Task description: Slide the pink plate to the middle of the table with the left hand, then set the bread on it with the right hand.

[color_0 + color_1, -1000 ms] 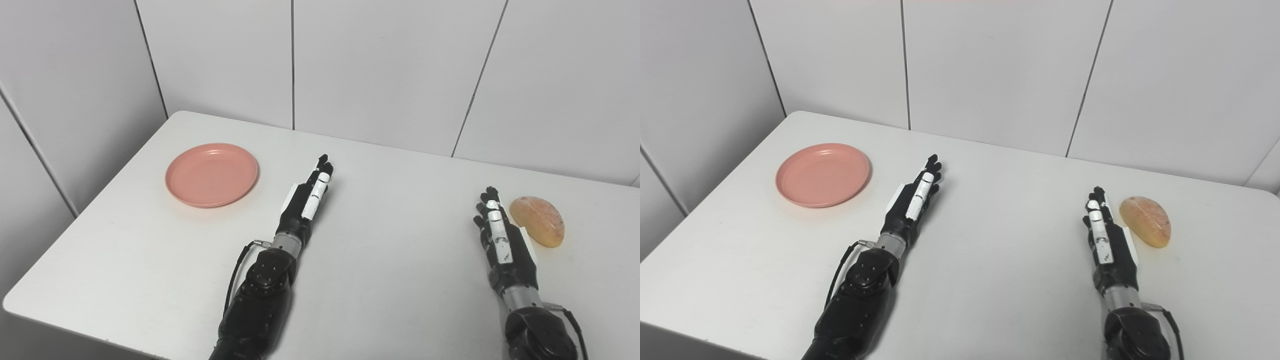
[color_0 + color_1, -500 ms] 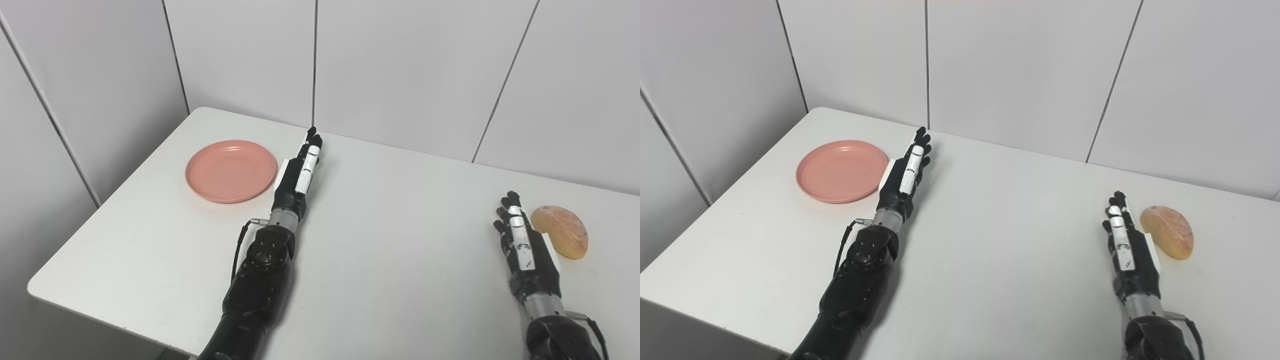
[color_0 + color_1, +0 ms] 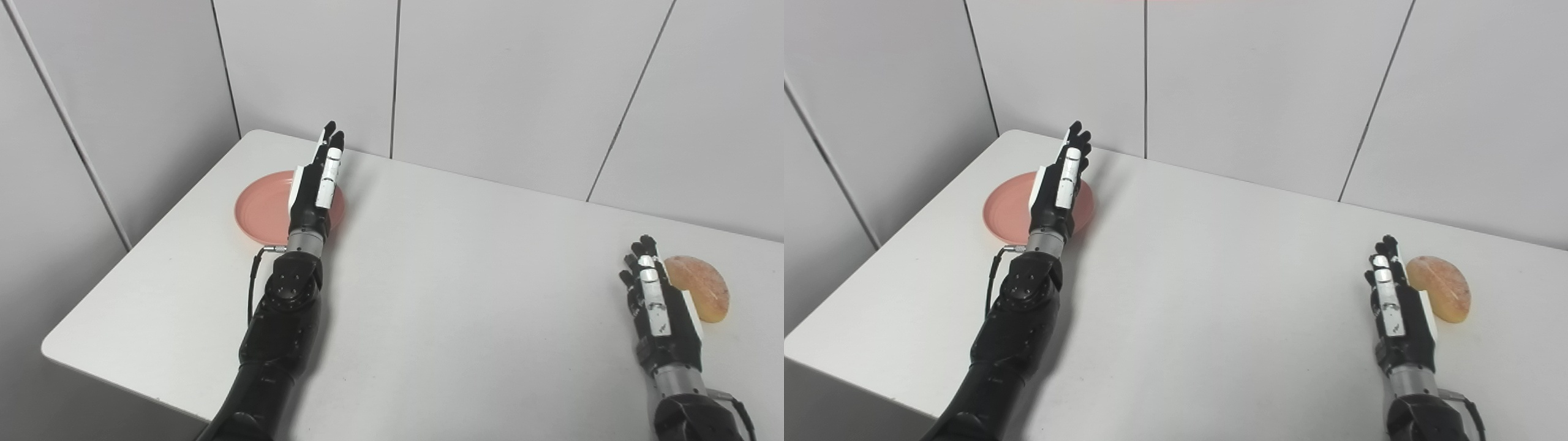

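The pink plate lies at the far left of the white table, partly hidden behind my left hand. That hand is open with fingers straight, held edge-on over the plate's right half and pointing toward the back wall. The bread, a golden half-round loaf, rests on the table at the far right. My right hand is open with straight fingers, standing just left of the bread and holding nothing; whether it touches the loaf I cannot tell.
Grey wall panels close off the back and left of the table. The table's near-left corner and front edge drop off below my left arm.
My left arm has reached forward and left, from the table's middle to over the plate's right side. The camera has panned left. The right hand keeps its place beside the bread.
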